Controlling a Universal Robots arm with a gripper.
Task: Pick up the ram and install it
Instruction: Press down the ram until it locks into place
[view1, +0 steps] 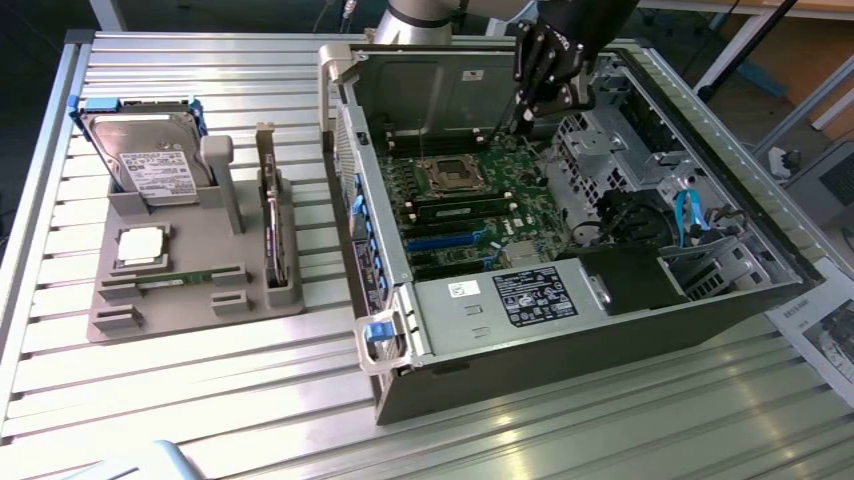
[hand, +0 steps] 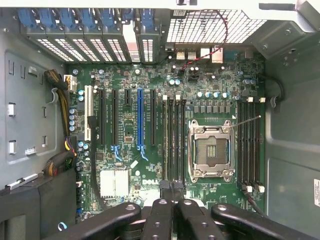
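The ram (view1: 174, 278) is shown lying flat in the grey holder (view1: 200, 240), outside the computer case (view1: 534, 370) at the exterior view's left of it, and is judged not yet picked up. The gripper (hand: 172, 186) is held inside the case above the motherboard (hand: 127, 120), its fingers pressed together on nothing discernible. At least one memory slot appears filled already, but installation of the ram in the holder is judged outstanding. White lettering on the motherboard appears to read "DELL"; the hard drive (view1: 154, 165) label and the black label (view1: 534, 295) inside the case cannot be read.
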